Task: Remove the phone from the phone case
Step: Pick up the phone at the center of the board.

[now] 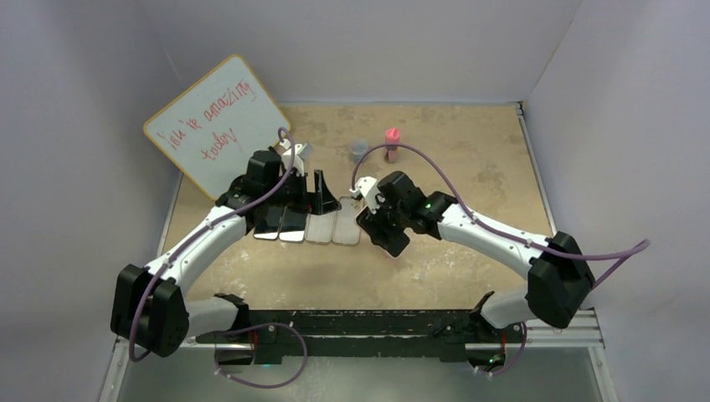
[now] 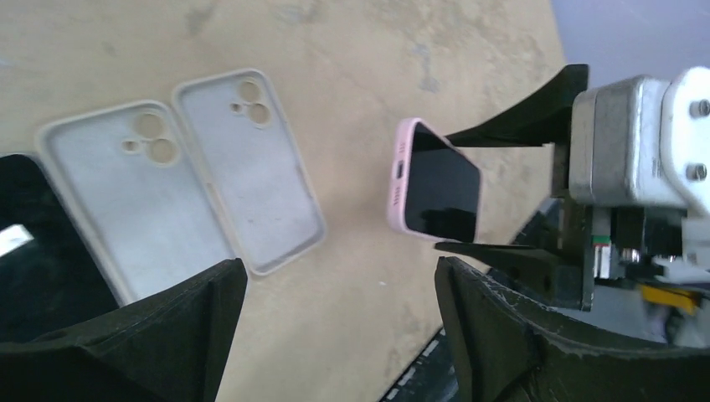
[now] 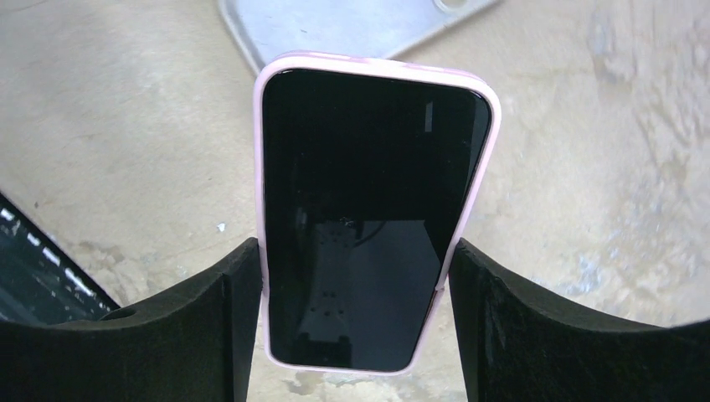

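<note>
We are pinching the phone [image 3: 368, 218], which is sitting inside its pink phone case [image 3: 261, 151], between the fingers of our right gripper [image 3: 352, 264], which are pressing on the case's two long edges and holding it above the table [image 3: 126, 126]. Our left gripper [image 2: 339, 280] is hovering with its fingers spread wide and gripping nothing, beside two empty pale cases [image 2: 251, 167] that are lying side by side on the table, near the held phone.

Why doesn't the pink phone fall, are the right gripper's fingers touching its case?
Touching. The right wrist view shows both black fingers pressed against the pink phone case's long sides, no gap, holding it off the table.
</note>
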Robot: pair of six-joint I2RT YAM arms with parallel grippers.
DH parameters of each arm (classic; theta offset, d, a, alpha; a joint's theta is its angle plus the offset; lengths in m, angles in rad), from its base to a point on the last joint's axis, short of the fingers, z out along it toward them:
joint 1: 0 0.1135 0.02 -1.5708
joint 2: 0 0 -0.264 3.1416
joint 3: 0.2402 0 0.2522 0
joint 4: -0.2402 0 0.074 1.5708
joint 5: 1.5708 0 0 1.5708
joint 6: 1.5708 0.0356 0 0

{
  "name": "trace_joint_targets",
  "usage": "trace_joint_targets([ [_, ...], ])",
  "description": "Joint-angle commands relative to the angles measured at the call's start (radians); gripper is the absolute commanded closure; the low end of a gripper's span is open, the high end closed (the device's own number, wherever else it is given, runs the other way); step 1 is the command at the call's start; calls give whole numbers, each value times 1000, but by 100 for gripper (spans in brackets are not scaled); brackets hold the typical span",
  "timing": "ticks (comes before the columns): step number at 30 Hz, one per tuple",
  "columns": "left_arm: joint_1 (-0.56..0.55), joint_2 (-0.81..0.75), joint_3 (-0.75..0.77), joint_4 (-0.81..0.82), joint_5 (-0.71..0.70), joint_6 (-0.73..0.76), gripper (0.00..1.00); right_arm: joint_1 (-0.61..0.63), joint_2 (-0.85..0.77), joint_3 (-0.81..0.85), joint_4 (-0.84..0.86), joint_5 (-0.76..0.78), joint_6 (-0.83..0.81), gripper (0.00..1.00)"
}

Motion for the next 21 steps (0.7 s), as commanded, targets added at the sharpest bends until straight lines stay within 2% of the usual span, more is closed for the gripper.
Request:
trace_joint_targets([
  [1,1,35,2,126,253,-109,14,30,-83,-6,90,-141,-198,81],
  [6,-4,86,-2,147,341,-129,16,60,-113,1,127,-226,-301,82],
  [11,-33,133,-10,183,408,-146,19,100,-85,33,91,-225,-410,82],
  [21,-74,152,-57,219,414,-160,24,111,-72,62,126,-176,-440,85],
])
